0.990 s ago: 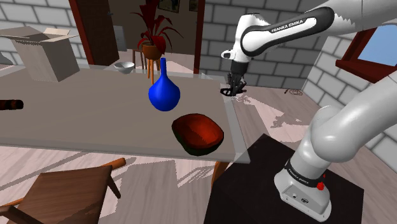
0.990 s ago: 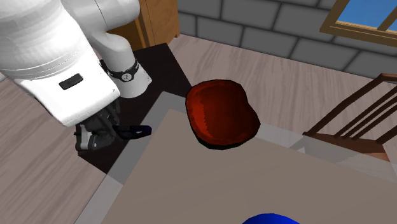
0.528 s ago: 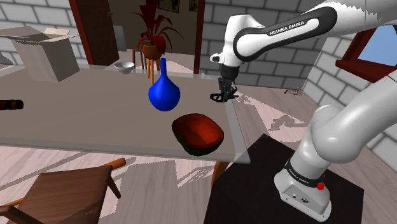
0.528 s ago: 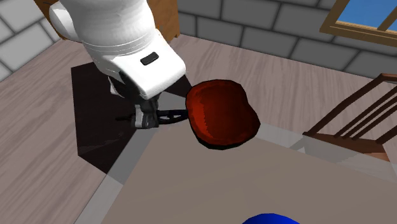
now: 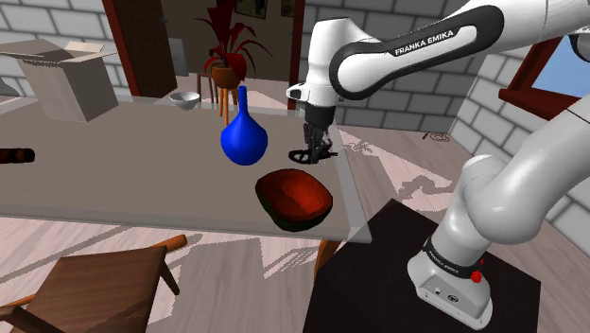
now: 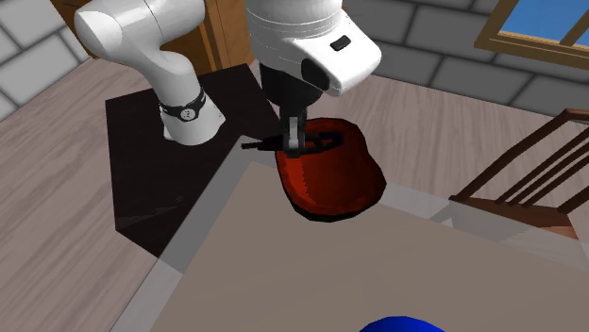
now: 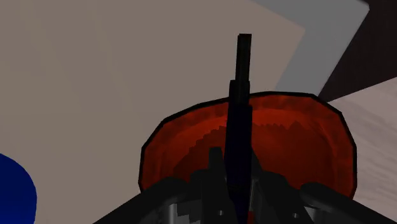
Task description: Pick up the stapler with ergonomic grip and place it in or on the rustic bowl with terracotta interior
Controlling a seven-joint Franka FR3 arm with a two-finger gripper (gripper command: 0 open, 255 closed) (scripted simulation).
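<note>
A thin black stapler [image 6: 269, 144] hangs level in the air, and my black gripper [image 6: 294, 143] is shut on its middle. Right under it a dark bowl with a red-brown inside [image 6: 335, 184] stands near the table's corner beside the stand. In the shoulder view the gripper [image 5: 313, 151] holds the stapler [image 5: 301, 155] a little above and behind the bowl [image 5: 295, 199]. Seen from the wrist, the stapler [image 7: 240, 95] runs out from the gripper [image 7: 236, 178] across the bowl [image 7: 286, 146] and past its rim.
A blue vase [image 5: 244, 132] stands on the grey table [image 5: 113, 170] close to the bowl, towards the shoulder view's left. A cardboard box [image 5: 61, 76] and a small pale bowl [image 5: 184, 98] stand at the far side. A wooden chair [image 5: 85, 284] is at the near edge.
The arm has swung towards the shoulder view's left, carrying the stapler from beyond the table's edge to above the bowl. The grip has stayed shut.
</note>
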